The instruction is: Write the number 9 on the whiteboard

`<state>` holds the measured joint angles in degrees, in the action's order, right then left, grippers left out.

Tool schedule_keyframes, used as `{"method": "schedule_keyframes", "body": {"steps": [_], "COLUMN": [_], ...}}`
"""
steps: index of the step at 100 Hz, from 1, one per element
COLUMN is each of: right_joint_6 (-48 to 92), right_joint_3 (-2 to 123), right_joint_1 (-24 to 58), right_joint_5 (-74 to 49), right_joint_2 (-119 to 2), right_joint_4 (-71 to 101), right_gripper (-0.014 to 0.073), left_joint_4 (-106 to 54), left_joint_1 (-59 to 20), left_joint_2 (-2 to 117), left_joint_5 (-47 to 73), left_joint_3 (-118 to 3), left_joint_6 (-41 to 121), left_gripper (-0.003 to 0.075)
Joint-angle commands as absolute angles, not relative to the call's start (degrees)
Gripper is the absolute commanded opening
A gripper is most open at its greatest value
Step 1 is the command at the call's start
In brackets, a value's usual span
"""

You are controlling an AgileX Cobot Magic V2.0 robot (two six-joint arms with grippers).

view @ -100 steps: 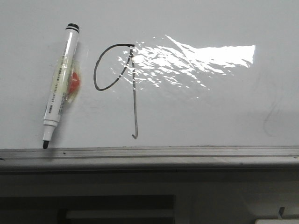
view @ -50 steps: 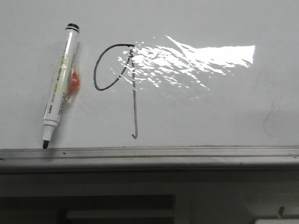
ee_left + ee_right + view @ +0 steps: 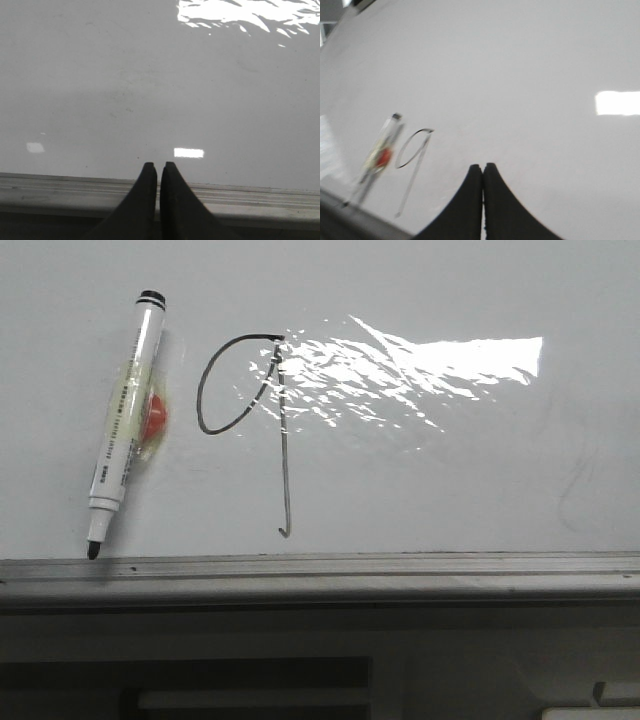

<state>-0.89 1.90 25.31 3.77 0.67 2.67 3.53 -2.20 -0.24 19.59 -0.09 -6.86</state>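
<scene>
The number 9 (image 3: 280,430) is drawn in thin dark line on the whiteboard (image 3: 450,470), an open loop on the left joined to a long stem with a small hook. It also shows in the right wrist view as the number 9 (image 3: 415,150). A white marker (image 3: 120,430) with taped red and yellow padding lies left of the figure, its uncapped black tip down at the grey ledge (image 3: 320,568). My left gripper (image 3: 160,165) is shut and empty over the ledge. My right gripper (image 3: 483,166) is shut and empty, off to the side of the marker (image 3: 377,155).
Bright window glare (image 3: 430,365) covers the board right of the 9's loop. Faint grey smudges (image 3: 575,485) mark the board's right side. Below the ledge is a dark gap with pale furniture edges (image 3: 250,695).
The front view has shifted slightly, so the marker and the 9 sit a few pixels further left and up. Nothing on the board has moved.
</scene>
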Motion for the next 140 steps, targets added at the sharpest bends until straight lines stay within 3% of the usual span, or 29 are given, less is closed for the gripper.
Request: {"method": "schedule_keyframes", "body": {"steps": [1, 16, 35, 77, 100, 140], "right_joint_6": [-0.6, -1.1, -1.1, -1.7, -1.6, -1.0], "right_joint_3": [3.0, 3.0, 2.0, -2.3, -2.3, -2.3], "right_joint_1": [17.5, 3.8, -4.3, -4.9, -4.9, -4.9], "right_joint_5": [9.9, 4.7, -4.4, -6.6, -17.6, -17.5], "right_joint_2": [1.1, 1.1, 1.2, 1.5, 1.5, 1.5], "right_joint_4": [1.2, 1.1, 0.0, -3.9, -3.1, -3.0], "right_gripper": [-0.0067, -0.0067, -0.0067, -0.0067, -0.0067, -0.0067], "left_joint_4": [2.8, 2.8, 2.8, 2.8, 2.8, 2.8], "left_joint_1": [-2.1, -2.1, -2.1, -2.1, -2.1, -2.1], "left_joint_2": [-1.9, -1.9, -1.9, -1.9, -1.9, -1.9], "left_joint_5": [17.0, 17.0, 17.0, 17.0, 17.0, 17.0], "left_joint_3": [1.1, 1.1, 1.1, 1.1, 1.1, 1.1], "left_joint_6": [-6.7, -6.7, -6.7, -6.7, -6.7, -6.7], "left_gripper": [-0.0020, -0.0020, -0.0020, -0.0020, -0.0020, -0.0020]}}
